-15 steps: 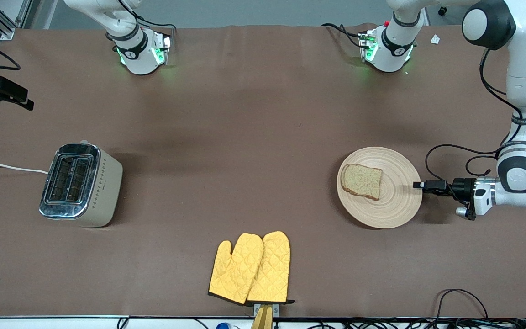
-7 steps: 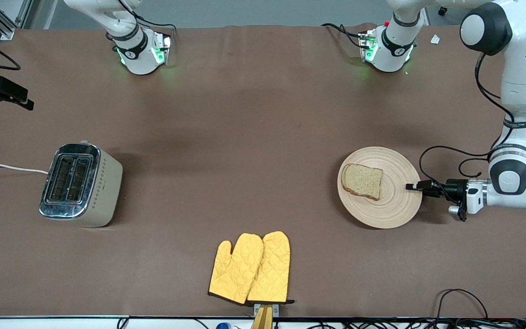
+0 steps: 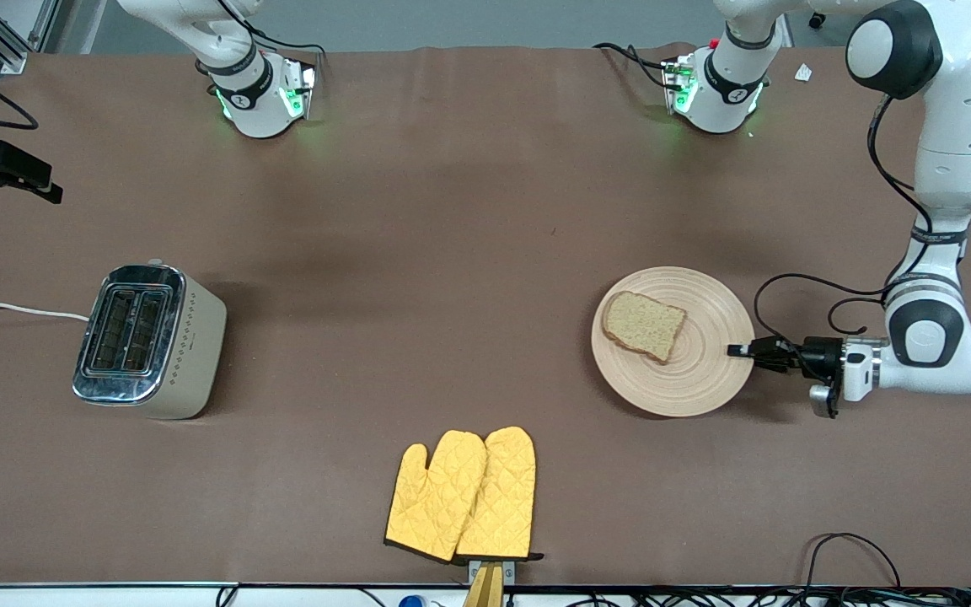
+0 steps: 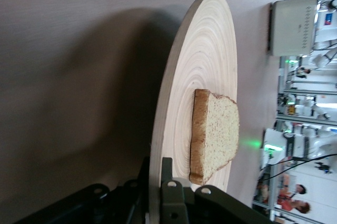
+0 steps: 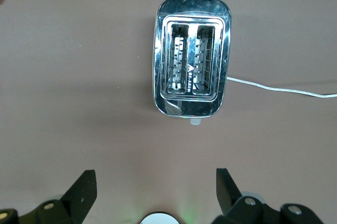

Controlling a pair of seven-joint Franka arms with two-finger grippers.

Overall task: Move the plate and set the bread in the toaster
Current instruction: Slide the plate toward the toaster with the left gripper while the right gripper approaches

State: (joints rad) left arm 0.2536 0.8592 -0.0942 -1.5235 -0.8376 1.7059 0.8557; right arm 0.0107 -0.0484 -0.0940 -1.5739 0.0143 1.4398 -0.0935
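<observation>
A brown table (image 3: 452,211) carries a round, ring-grooved wooden plate (image 3: 696,379) with 1 speckled brown bread slice (image 3: 643,325) lying on it. The left pincer (image 3: 740,350) is clamped on the plate's rim. The right pincer (image 5: 152,192), fingers apart, hangs over the chrome-topped 2-slot toaster (image 3: 148,341), well apart from the plate.

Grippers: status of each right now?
Left gripper: closed on the rim of the plate, which carries the bread.
Right gripper: open, holding nothing, above the toaster.
</observation>
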